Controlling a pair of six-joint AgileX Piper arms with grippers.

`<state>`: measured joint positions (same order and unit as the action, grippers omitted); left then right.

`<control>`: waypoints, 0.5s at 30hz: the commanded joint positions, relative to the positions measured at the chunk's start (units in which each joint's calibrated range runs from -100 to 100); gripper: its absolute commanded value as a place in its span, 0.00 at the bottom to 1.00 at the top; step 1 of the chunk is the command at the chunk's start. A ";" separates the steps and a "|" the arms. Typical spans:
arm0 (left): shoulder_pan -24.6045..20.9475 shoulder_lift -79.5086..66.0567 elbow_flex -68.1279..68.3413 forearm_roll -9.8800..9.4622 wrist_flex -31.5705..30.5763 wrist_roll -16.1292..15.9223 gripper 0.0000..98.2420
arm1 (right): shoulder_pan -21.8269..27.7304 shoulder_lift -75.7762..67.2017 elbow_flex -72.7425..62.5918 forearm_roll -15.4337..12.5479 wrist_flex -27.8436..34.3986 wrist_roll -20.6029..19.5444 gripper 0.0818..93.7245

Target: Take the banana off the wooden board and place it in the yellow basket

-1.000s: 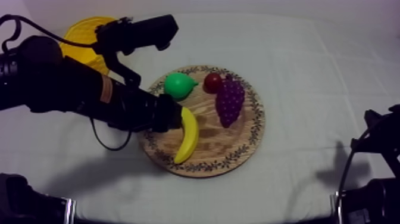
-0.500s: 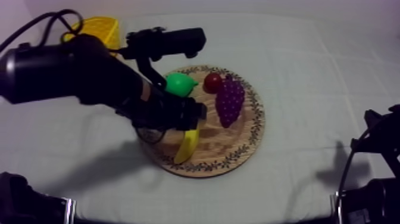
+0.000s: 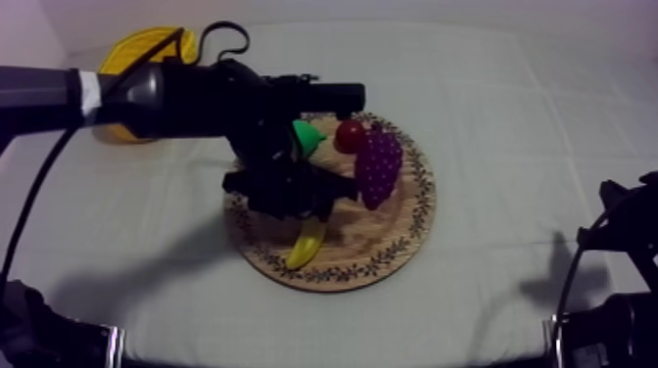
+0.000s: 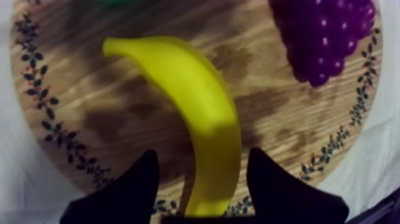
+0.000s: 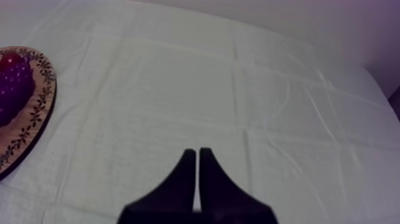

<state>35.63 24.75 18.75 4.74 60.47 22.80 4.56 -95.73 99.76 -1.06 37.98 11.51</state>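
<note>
Nearest the camera, at the table's 4 o'clock corner, the right gripper (image 5: 197,154) has its fingers pressed together into a narrow wedge. It holds nothing and sits over bare cloth, well apart from the wooden board (image 3: 411,235).

On the board, the banana (image 3: 308,243) lies at about 7 o'clock with its near tip toward the rim. The left gripper (image 3: 294,191) hangs over it, and the arm comes in from 10 o'clock. Farther back on the board are the grapes (image 3: 378,168) at 2 o'clock. The small red fruit (image 3: 350,134) is at 12, just beside the grapes, and the pear (image 3: 308,137) is at 11, partly under the arm.

Farthest, toward the table's 10 o'clock, sits the yellow basket (image 3: 127,54). The arm crosses it, so its contents cannot be told.

From above, the left gripper reads as one black mass hiding the banana's far part. The left wrist view gives the fingers (image 4: 137,184) wide apart, one on each side of the banana. The banana rests on the board, and whether the fingers touch it cannot be told.
</note>
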 commanded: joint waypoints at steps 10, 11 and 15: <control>-0.28 5.54 -4.28 1.23 2.13 -3.77 0.53 | -0.04 -0.02 0.02 0.01 0.00 -0.01 0.00; -0.30 5.80 -4.30 1.26 2.15 -4.33 0.52 | -0.04 -0.02 0.02 0.01 0.00 -0.01 0.00; -0.33 6.61 -4.04 1.48 2.13 -6.15 0.43 | -0.05 -0.02 0.02 0.01 0.00 -0.01 0.00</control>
<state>35.30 31.28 14.63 6.17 62.54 17.33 4.53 -95.73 99.76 -1.06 37.98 11.51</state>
